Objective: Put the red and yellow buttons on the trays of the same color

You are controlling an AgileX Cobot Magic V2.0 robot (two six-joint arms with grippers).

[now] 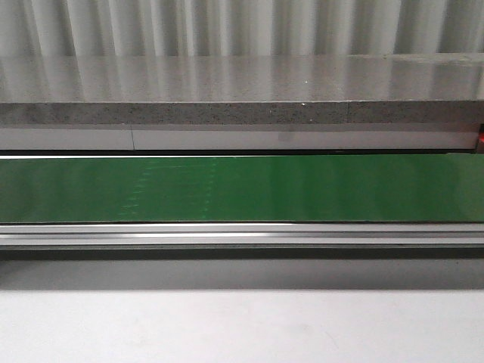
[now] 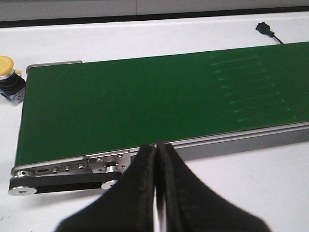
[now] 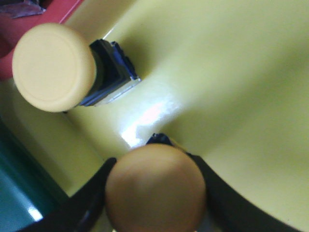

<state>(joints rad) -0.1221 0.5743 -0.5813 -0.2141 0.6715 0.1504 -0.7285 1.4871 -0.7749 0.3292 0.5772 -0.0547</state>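
A yellow button (image 3: pixel 155 188) is held by the right gripper (image 3: pixel 154 193) over the yellow tray (image 3: pixel 231 96).

The button is pinched between the dark fingers (image 3: pixel 87 203) at lower centre; a second yellow button (image 3: pixel 53 67) already lies in the tray at upper left. The tray floor lies directly beyond the held cap. The left gripper (image 2: pixel 156 159) is pressed together, empty, above the green belt (image 2: pixel 145 101); another yellow button (image 2: pixel 9 77) sits beyond the belt's end.

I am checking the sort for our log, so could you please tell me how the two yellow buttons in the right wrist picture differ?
The held button sits between the right claw fingers; the loose button lies tipped on its side in the yellow tray, free of the claw. The held button's cap looks darker, shaded orange; the loose button's is pale and lit. The loose button's dark base shows; the held one's only barely does. Both have round yellow caps.
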